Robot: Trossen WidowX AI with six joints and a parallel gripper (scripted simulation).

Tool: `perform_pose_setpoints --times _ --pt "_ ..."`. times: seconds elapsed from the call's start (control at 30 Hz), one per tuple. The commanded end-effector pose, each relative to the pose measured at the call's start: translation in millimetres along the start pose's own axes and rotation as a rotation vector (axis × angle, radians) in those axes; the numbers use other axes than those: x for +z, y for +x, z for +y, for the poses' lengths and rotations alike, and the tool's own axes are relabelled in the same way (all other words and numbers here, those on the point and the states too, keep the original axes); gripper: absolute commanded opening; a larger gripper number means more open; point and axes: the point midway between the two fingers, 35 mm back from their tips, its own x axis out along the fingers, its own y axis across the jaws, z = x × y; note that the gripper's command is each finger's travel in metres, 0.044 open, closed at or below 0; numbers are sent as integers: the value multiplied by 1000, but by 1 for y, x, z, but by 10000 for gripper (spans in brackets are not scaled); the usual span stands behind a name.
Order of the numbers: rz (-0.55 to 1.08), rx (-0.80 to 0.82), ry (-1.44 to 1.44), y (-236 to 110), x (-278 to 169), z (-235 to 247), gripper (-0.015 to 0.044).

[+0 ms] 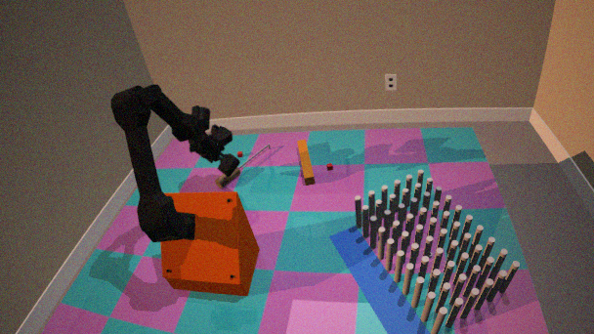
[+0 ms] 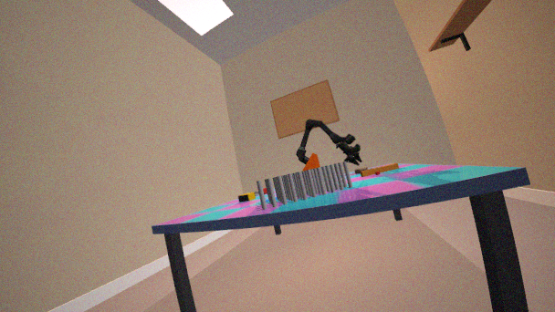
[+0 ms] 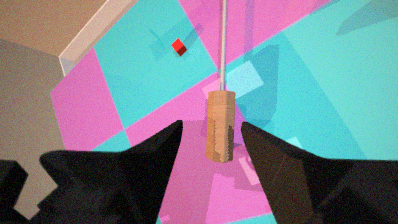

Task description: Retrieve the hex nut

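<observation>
The hook tool lies flat on the table, with a wooden handle [image 3: 220, 125] [image 1: 225, 180] and a thin metal rod [image 3: 223, 40] [image 1: 255, 154] running away from it. My gripper [image 3: 211, 124] [image 1: 229, 169] [image 2: 355, 160] is low over the handle, with one finger on each side. Gaps show between both fingers and the handle, so it is open. The standing spacers [image 1: 425, 234] [image 2: 310, 182] fill the right of the table, far from the gripper. The blue taped strip [image 1: 376, 283] runs along their near side. The nut is hidden among the spacers.
An orange bar [image 1: 306, 161] [image 2: 379, 170] lies to the right of the hook tool. Two small red cubes [image 1: 239, 154] [image 1: 329, 166] sit near it; one shows in the wrist view [image 3: 179, 47]. The arm stands on an orange block [image 1: 210, 244]. A yellow object [image 2: 246, 196] lies beyond the spacers.
</observation>
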Motion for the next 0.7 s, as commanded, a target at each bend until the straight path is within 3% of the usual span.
perform_pose_setpoints --times 0.0,0.67 --pt "11 -6 4 7 -6 -4 280" --pt "12 -3 8 35 -20 -13 280"
